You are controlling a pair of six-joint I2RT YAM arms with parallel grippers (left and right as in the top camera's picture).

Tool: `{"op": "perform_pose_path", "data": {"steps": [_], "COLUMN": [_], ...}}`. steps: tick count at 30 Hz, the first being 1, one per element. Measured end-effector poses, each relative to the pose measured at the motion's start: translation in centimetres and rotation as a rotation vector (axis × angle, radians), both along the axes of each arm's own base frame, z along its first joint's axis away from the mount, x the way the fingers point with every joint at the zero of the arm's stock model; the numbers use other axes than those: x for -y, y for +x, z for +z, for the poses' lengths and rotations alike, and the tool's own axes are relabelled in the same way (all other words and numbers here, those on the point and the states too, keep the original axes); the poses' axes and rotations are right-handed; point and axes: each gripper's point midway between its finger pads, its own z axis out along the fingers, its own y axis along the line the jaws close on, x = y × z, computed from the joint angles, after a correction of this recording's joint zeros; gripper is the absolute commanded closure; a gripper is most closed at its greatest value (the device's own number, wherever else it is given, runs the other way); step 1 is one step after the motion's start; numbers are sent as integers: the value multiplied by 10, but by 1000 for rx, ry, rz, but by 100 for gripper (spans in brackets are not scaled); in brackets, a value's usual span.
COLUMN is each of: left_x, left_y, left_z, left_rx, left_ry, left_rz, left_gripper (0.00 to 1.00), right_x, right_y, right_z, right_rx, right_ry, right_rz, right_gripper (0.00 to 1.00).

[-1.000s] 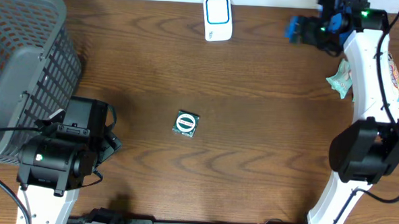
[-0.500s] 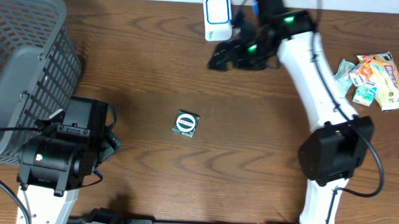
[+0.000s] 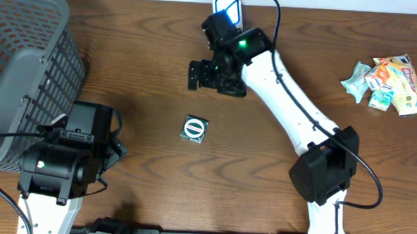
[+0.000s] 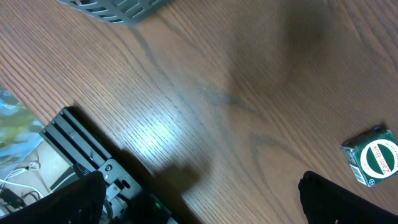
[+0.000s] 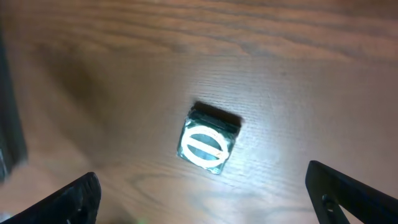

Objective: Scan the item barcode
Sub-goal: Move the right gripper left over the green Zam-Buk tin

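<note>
The item, a small green square packet (image 3: 194,129) with a white round label, lies flat on the wooden table near its middle. It also shows at the right edge of the left wrist view as the packet (image 4: 372,155). My right gripper (image 3: 200,76) hovers behind the packet, open and empty. In its wrist view the packet (image 5: 208,144) lies just ahead of the gripper (image 5: 202,190), between the lines of the two fingers. My left gripper (image 3: 119,134) hangs still above the table, open and empty at the front left. A white and blue scanner (image 3: 227,6) stands at the back edge, partly hidden by the right arm.
A grey mesh basket (image 3: 20,59) fills the back left corner. Several snack packets (image 3: 387,84) lie at the right edge. A black rail (image 4: 93,155) runs along the table's front edge by the left arm's base.
The right arm has swung from the far back right corner leftward across the table, and its gripper now hangs just behind the green packet. The left arm and the packet have not moved.
</note>
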Motion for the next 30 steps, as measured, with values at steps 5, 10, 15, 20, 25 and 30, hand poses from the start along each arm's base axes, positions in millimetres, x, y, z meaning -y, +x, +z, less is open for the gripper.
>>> {"op": "perform_pose_path", "data": {"steps": [5, 10, 15, 20, 25, 30], "left_x": [0, 0, 0, 0, 0, 0], "left_y": [0, 0, 0, 0, 0, 0], "left_z": [0, 0, 0, 0, 0, 0], "left_rx": [0, 0, 0, 0, 0, 0], "left_ry": [0, 0, 0, 0, 0, 0], "left_rz": [0, 0, 0, 0, 0, 0], "left_gripper": [2, 2, 2, 2, 2, 3], "right_x": [-17, -24, -18, -12, -8, -10], "right_y": [-12, -29, -37, -35, -39, -42], "right_z": [-1, -5, -15, -46, -68, -80], "right_rx": [15, 16, 1, -6, -26, -45], "right_ry": [-33, -102, -160, -185, -200, -187], "right_rz": [-50, -111, -256, -375, -402, -410], "right_gripper": [2, 1, 1, 1, 2, 1]}}
